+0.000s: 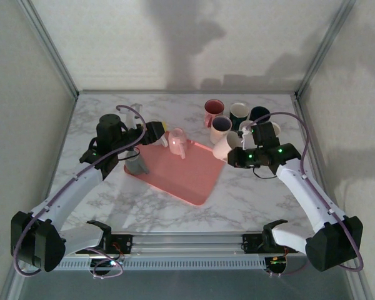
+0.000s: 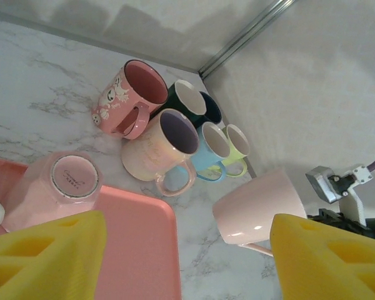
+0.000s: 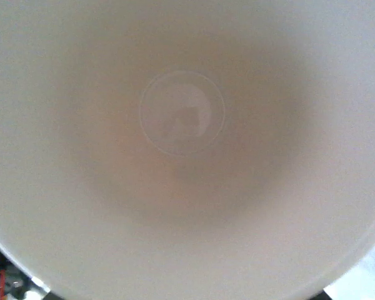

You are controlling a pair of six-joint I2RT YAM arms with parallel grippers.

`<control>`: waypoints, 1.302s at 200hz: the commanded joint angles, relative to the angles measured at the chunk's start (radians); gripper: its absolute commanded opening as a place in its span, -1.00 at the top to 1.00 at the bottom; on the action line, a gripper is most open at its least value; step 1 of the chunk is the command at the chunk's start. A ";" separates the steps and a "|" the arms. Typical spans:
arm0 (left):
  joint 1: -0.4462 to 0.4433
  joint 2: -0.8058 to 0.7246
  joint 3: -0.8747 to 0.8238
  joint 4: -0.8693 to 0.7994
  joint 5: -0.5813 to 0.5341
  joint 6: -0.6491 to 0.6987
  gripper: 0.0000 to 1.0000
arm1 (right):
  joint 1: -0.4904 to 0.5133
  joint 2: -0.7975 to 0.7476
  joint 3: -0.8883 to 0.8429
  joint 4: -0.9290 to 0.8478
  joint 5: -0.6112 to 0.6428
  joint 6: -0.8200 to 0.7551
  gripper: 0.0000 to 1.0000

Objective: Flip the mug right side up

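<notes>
A pale pink mug (image 1: 224, 147) hangs tilted on its side just right of the pink tray (image 1: 181, 178), base toward the tray. My right gripper (image 1: 236, 149) is shut on its rim. The right wrist view looks straight into the mug's hollow inside (image 3: 182, 112). In the left wrist view the same mug (image 2: 259, 209) floats above the marble with its handle underneath. A second pink mug (image 1: 177, 142) stands upside down at the tray's far edge, its base (image 2: 75, 176) facing up. My left gripper (image 1: 155, 133) hovers open beside it, with nothing between the yellow pads (image 2: 47, 259).
Several mugs (image 1: 220, 128) cluster at the back right of the marble table (image 1: 100, 194), among them a patterned pink one (image 2: 128, 97) and a cream one (image 2: 162, 147). A grey cup (image 1: 136, 164) stands at the tray's left corner under my left arm. Frame posts rise at both back corners.
</notes>
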 commanded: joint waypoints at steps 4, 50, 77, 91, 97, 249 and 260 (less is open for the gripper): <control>0.011 -0.006 0.034 0.000 -0.007 0.018 -0.38 | -0.006 -0.025 0.008 -0.063 0.131 0.013 1.00; 0.011 0.012 0.043 -0.047 -0.026 0.049 -0.38 | -0.006 0.017 0.009 -0.124 0.276 0.043 1.00; 0.012 0.016 0.038 -0.050 -0.035 0.056 -0.39 | -0.006 0.036 0.011 -0.128 0.335 0.050 1.00; 0.012 0.017 0.037 -0.053 -0.038 0.059 -0.39 | -0.006 0.046 0.015 -0.133 0.374 0.054 1.00; 0.012 0.019 0.037 -0.054 -0.038 0.059 -0.39 | -0.006 0.051 0.016 -0.133 0.389 0.055 1.00; 0.012 0.060 0.018 -0.042 -0.024 0.083 -0.40 | 0.004 0.200 -0.011 0.065 0.495 0.025 1.00; 0.012 0.060 0.019 -0.041 -0.022 0.083 -0.41 | 0.003 0.217 -0.009 0.084 0.508 0.025 1.00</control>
